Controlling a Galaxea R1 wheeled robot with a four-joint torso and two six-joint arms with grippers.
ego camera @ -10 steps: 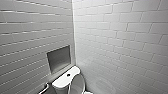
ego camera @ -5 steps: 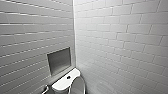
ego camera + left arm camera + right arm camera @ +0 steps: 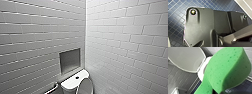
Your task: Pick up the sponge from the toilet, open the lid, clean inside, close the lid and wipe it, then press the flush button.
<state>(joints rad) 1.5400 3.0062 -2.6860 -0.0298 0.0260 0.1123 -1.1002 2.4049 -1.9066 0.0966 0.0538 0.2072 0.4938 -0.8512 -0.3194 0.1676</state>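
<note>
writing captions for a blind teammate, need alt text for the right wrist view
A green sponge is held close to the camera. Behind it the lid stands raised over the toilet rim, with grey wall tiles and dark floor tiles.

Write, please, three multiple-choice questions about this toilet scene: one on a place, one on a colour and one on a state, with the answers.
1. Where does the flush button sit?
A. in the wall niche
B. on the tank top
C. on the floor

2. What colour is the sponge?
A. green
B. yellow
C. pink

3. How does the lid stand?
A. shut over the bowl
B. lying on the floor
C. raised

Answers:
1 B: the head view shows the dark button in the middle of the white tank top.
2 A: it is bright green in the right wrist view.
3 C: it stands up, leaving the bowl rim uncovered.
</note>
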